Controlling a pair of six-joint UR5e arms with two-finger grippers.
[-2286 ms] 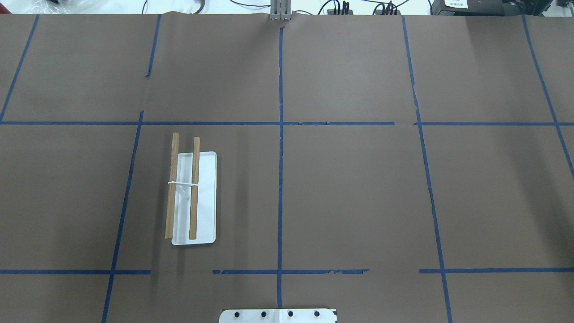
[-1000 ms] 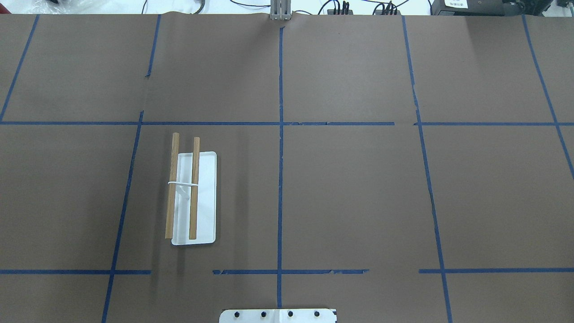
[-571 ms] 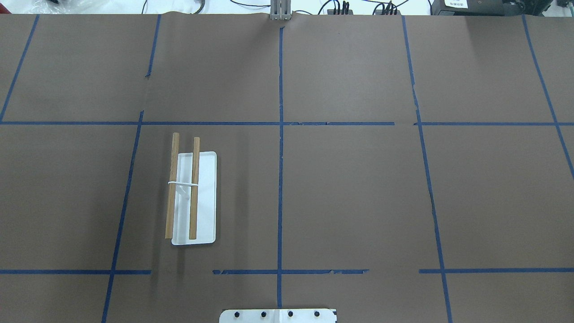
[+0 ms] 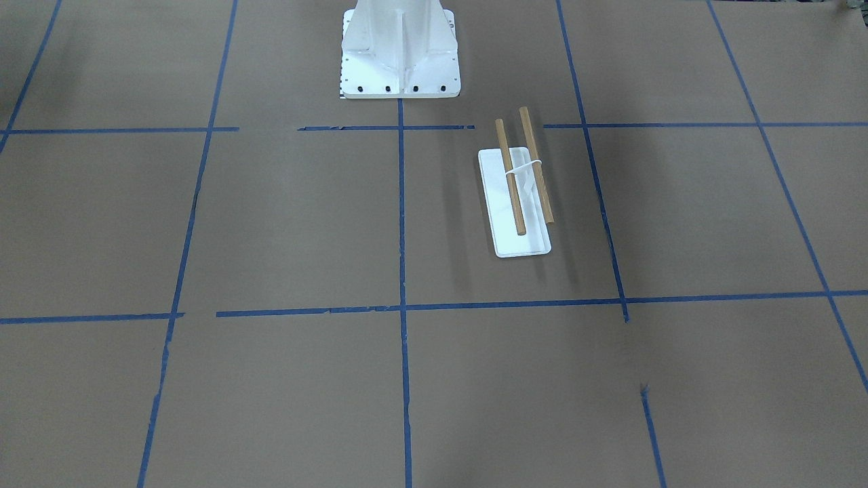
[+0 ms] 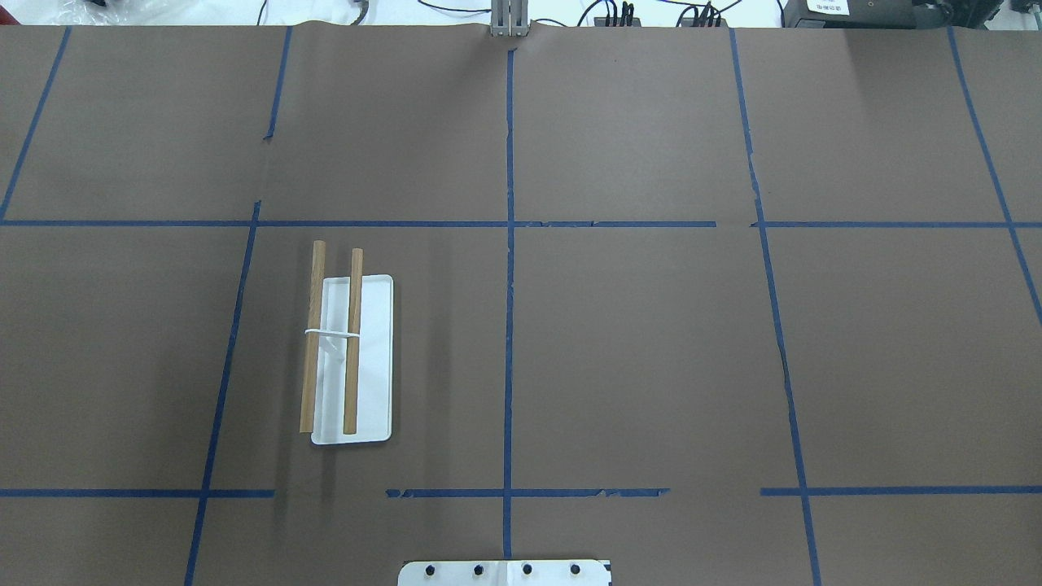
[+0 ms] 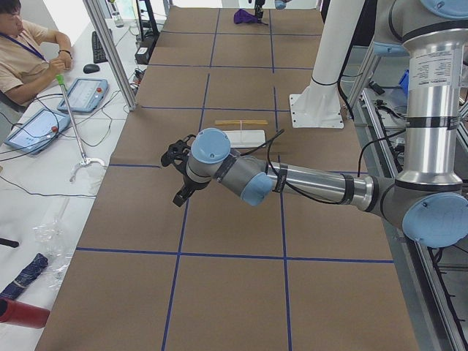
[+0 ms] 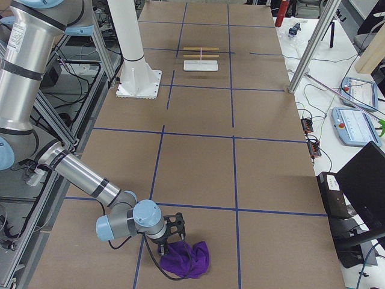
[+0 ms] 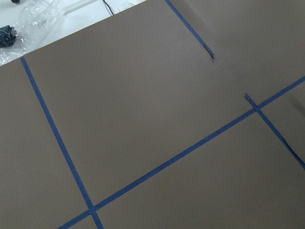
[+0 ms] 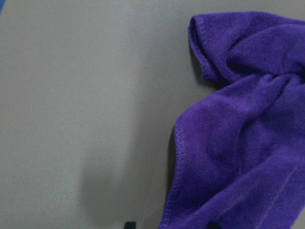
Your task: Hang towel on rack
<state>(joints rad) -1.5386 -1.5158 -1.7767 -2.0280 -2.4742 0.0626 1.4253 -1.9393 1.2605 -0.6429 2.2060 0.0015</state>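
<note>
The rack (image 5: 352, 358) is a white flat base with two wooden rods, standing on the robot's left half of the table; it also shows in the front-facing view (image 4: 515, 196) and both side views (image 6: 245, 131) (image 7: 200, 60). The purple towel (image 7: 185, 259) lies crumpled at the table's right end, filling the right of the right wrist view (image 9: 238, 143). My right gripper (image 7: 174, 232) is low at the towel's edge; its two fingertips show apart, with the towel's edge between them. My left gripper (image 6: 177, 175) hovers over bare table; I cannot tell whether it is open or closed.
The white bolted pedestal (image 4: 400, 47) stands at the robot's edge of the table (image 5: 505, 572). Blue tape lines cross the brown table cover (image 5: 651, 342). An operator (image 6: 22, 51) sits beyond the table's far side with tablets. A metal post (image 7: 310, 51) stands at that edge.
</note>
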